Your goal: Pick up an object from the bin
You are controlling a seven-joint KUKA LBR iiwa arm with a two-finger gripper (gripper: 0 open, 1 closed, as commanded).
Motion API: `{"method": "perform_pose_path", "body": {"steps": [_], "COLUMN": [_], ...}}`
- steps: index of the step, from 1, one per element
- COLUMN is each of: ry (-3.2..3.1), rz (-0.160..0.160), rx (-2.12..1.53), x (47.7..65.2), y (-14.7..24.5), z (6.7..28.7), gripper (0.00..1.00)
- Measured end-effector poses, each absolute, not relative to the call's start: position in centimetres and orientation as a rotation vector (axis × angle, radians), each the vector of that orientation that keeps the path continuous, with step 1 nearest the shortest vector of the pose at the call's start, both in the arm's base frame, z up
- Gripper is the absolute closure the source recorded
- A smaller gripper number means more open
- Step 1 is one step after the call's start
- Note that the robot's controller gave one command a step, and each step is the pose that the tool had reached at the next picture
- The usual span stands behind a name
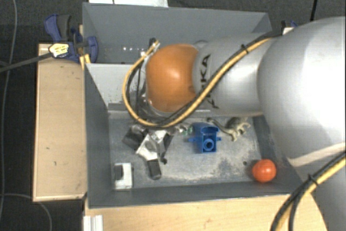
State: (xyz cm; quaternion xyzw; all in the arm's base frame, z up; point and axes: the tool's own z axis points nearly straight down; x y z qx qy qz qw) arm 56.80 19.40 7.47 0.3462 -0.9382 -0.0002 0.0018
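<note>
While the end effector [150, 150] sits low in the grey bin [97, 132] beneath the arm's orange cover [170, 77], you cannot tell whether it is released or clenched. A blue block [204, 138] lies just to its right, an orange ball [264, 170] farther right, and a small white-and-grey block [122, 175] to its lower left.

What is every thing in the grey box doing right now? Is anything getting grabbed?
blue block: lying loose in the middle of the bin floor.
gripper: down low by the floor, left of the blue block; grabbing unclear.
orange ball: resting alone near the lower right corner.
small white box: sitting in the lower left corner, untouched.
pale thing: half hidden under the arm, state unclear.
</note>
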Motion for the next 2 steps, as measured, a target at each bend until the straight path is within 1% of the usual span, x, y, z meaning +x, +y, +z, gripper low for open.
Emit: {"method": "perform_pose_path", "body": {"steps": [2], "ry": [-2.946], "rz": [0.000], "rx": [1.080], "x": [56.80], "y": [19.40], "z": [7.47], "gripper": [1.00]}}
